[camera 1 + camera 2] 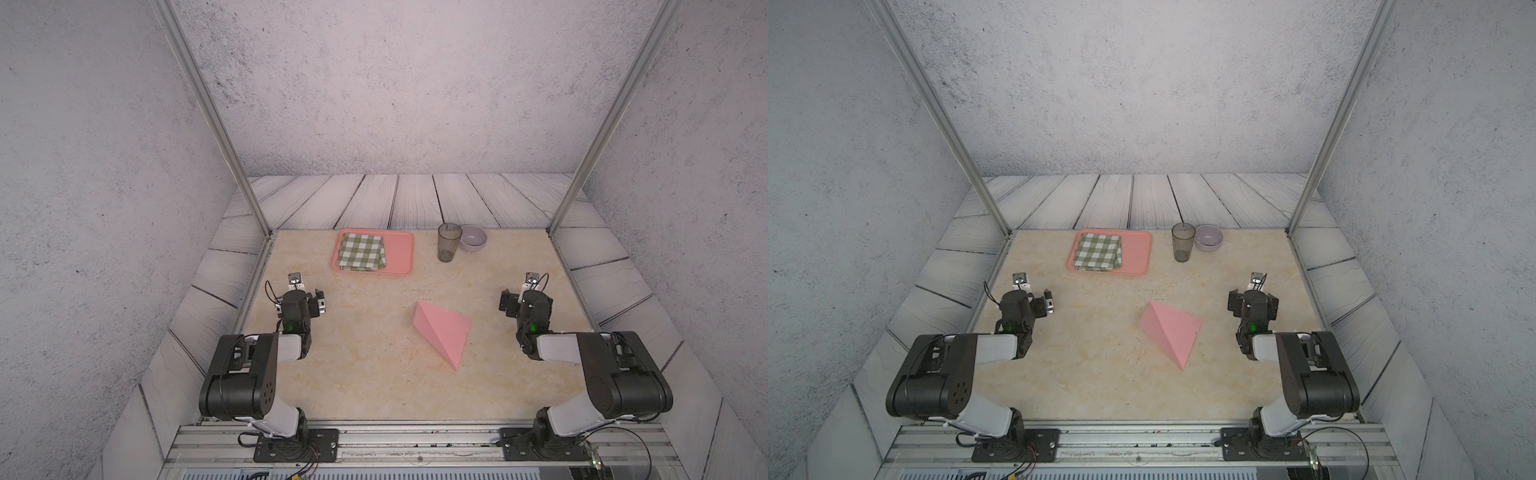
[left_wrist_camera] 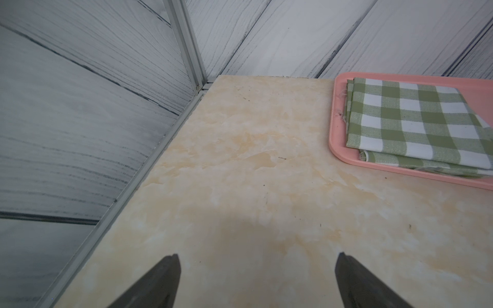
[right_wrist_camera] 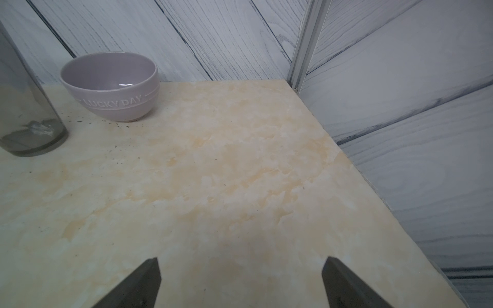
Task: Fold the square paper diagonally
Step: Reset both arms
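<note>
Currently both arms sit at the table's (image 1: pixel 365 374) near sides. Left gripper (image 2: pixel 257 256) is wide open and empty; right gripper (image 3: pixel 240 260) is the same. Paper (image 1: pixel 442 332) lies on the table between them, right of centre, touched by neither. It is clearly nearer the right gripper, inboard of it and slightly toward the robot. Outline is four-sided, with the long crease running near-to-far at a small slant. One flap seems to stand up off the table. Fold looks still open and needs closing; the right arm is best placed. Farther back are the tray (image 1: pixel 401 249) with cloth (image 1: pixel 360 250), cup (image 1: pixel 448 243) and bowl (image 1: pixel 473 237), well apart from the paper.
</note>
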Controlling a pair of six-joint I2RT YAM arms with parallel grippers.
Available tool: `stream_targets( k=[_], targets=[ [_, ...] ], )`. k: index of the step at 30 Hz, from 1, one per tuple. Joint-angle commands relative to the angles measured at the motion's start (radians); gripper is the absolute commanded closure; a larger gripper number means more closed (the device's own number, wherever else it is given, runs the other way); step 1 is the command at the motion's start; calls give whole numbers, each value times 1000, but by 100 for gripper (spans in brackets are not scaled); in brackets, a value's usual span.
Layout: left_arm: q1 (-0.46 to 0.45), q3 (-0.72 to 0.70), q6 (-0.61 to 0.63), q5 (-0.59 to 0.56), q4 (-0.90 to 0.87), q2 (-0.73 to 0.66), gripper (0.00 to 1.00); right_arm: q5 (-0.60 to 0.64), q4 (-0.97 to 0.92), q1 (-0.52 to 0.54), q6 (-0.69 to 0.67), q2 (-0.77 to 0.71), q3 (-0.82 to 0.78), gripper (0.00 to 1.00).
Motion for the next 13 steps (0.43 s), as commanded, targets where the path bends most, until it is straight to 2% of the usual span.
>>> stream_targets(
  k=[1,13],
  targets=[
    [5,13,6,7,-6,-15,3,-3,13,-2,6,9,7,1],
    [5,13,6,7,-7,-15,3,-3,12,-2,8,10,9,1]
  ],
)
